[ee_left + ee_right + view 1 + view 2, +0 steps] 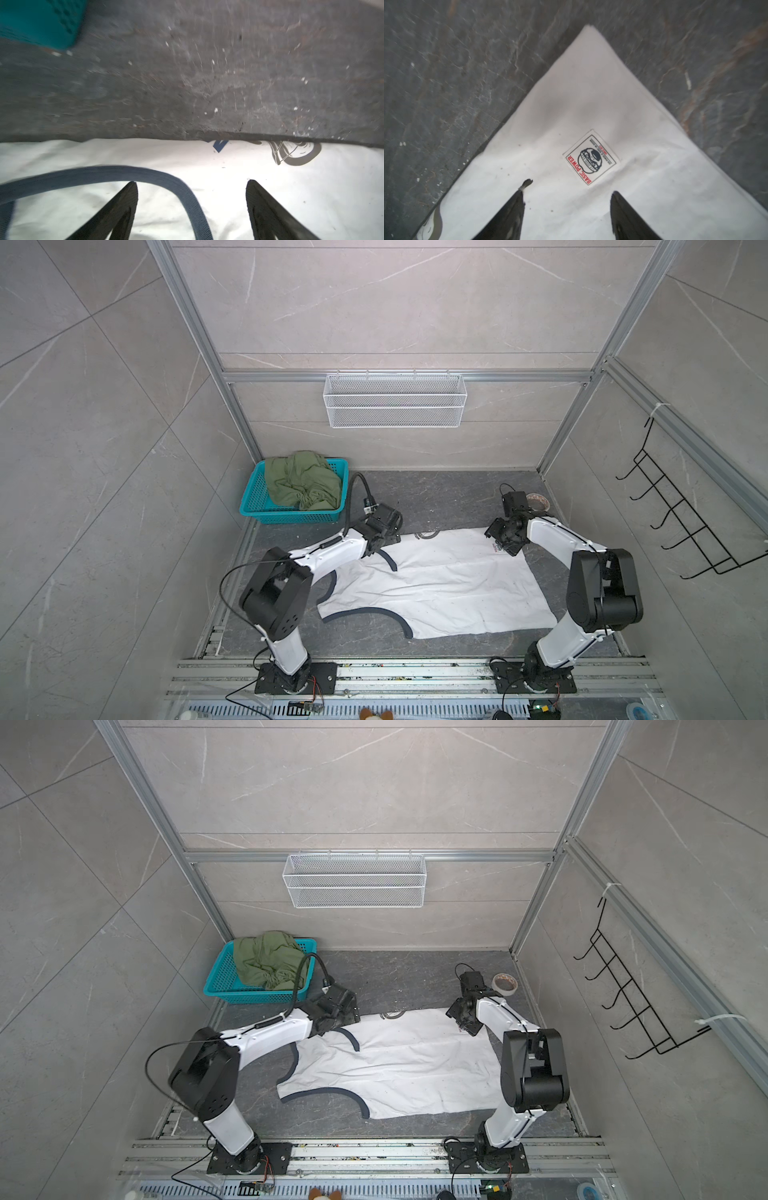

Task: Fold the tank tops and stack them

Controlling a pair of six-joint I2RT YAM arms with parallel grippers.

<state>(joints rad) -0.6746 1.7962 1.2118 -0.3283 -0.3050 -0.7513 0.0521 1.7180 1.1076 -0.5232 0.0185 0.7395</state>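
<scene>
The white tank top (pixel 440 585) (pixel 399 1069) with dark trim lies spread on the dark table, its far edge folded over. My left gripper (pixel 382 541) (pixel 191 182) hovers open over its far left part, and a dark trim strap (pixel 187 197) curves between the fingers, loose. At the far right corner my right gripper (pixel 505 545) (pixel 568 190) is open just above the cloth, near a small sewn label (pixel 591 158). The olive green tank top (pixel 303 483) (pixel 266 959) sits crumpled in the teal basket (pixel 253 497).
The teal basket stands at the table's back left, close behind my left gripper. A tape roll (pixel 538 501) lies at the back right behind my right wrist. A white wire basket (pixel 395 400) hangs on the back wall, and a black hook rack (pixel 681 514) on the right wall.
</scene>
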